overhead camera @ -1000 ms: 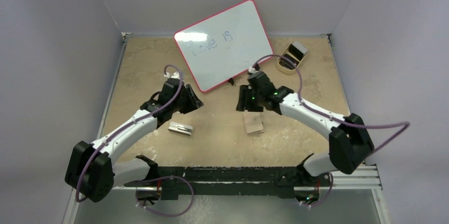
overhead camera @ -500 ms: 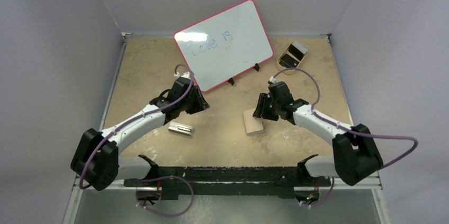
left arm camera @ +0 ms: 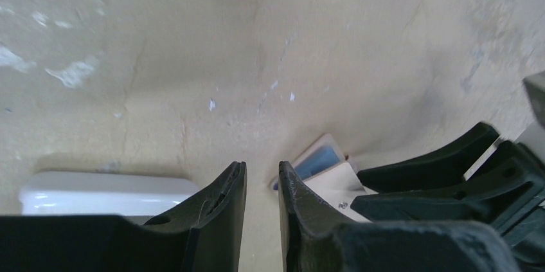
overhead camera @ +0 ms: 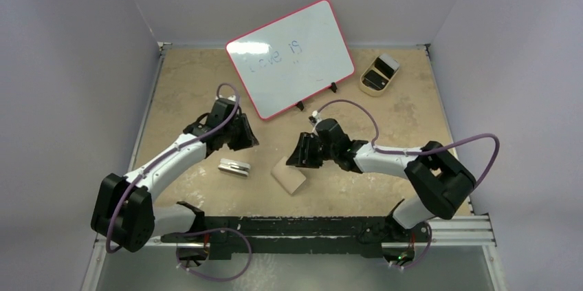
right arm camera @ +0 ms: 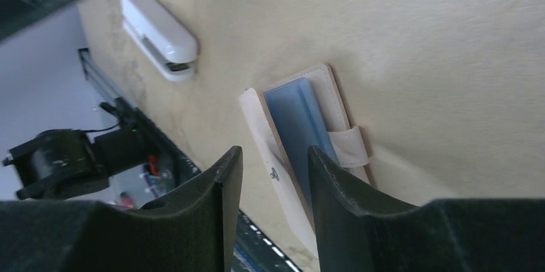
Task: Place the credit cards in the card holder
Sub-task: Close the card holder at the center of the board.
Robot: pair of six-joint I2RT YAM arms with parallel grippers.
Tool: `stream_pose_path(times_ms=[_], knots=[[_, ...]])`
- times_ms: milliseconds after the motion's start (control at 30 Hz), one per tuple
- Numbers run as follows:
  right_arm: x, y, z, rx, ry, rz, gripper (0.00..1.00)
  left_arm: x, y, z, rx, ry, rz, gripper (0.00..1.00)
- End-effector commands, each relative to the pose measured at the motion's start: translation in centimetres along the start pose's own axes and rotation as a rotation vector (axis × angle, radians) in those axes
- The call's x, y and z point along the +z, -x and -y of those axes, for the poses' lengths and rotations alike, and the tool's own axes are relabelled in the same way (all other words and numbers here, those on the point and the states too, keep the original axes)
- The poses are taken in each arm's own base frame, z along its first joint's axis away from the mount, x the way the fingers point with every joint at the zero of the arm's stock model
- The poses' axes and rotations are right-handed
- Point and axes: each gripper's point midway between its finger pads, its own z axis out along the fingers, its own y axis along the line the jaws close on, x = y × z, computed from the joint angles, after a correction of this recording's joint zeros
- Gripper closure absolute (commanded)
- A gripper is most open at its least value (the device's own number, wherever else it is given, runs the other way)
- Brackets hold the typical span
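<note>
Wallet [overhead camera: 289, 178]: beige, flat on the counter [overhead camera: 385, 139] at 6 o'clock. A blue card [right arm camera: 297, 124] is tucked inside.
Right gripper [right arm camera: 274, 153]: at the wallet's 1 o'clock edge, jaws parted. They are not grasping it.
Left gripper [left arm camera: 262, 169]: jaws released, a narrow slit between them, nothing held.
White block [overhead camera: 234, 167]: at 9 o'clock of the wallet.
Whiteboard [overhead camera: 292, 57]: at 12 o'clock.
Tray [overhead camera: 377, 76]: at 1 o'clock.
</note>
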Motion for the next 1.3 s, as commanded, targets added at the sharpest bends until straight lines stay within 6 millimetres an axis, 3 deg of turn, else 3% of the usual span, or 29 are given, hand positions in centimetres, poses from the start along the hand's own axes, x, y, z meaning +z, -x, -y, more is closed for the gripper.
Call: stream_pose_path(times_ms=[0,167,267,400,533,733,933,1000,1100,1267], knots=[[-0.5,1.9,-4.1,0.049,0.111,0.069,0.53,-0.5,-4.1,1.8,0.028,-0.078,-0.108,0.76],[-2.6,1.7,-1.0,-0.053,-0.070,0.070,0.52,-0.2,-7.5,4.1,0.008,-0.162,-0.154,0.76],[-3.7,1.2,-0.3,-0.098,-0.102,0.057,0.54,0.5,-9.1,4.8,-0.016,-0.192,-0.164,0.73],[-3.8,1.3,-0.5,-0.121,-0.087,0.073,0.59,2.1,-11.1,5.7,-0.053,-0.229,-0.180,0.71],[-3.2,-0.1,1.3,-0.104,-0.111,0.038,0.62,3.7,-11.6,5.5,-0.081,-0.214,-0.171,0.72],[-2.4,-2.2,0.9,-0.056,-0.012,0.016,0.70,6.6,-9.9,5.0,-0.007,-0.099,-0.152,0.78],[-0.4,-2.6,-0.6,-0.024,0.051,0.013,0.74,8.7,-5.2,5.3,0.026,-0.028,-0.101,0.81],[0.5,-1.8,-2.0,-0.049,0.081,0.019,0.74,8.7,-3.4,4.9,0.025,-0.012,-0.084,0.82],[1.5,-1.2,-2.1,-0.115,0.040,0.002,0.73,7.8,-1.7,4.5,0.025,-0.001,-0.070,0.82],[-1.0,0.9,-0.7,-0.357,-0.051,0.101,0.64,5.5,-1.4,3.3,0.058,0.044,-0.055,0.79]])
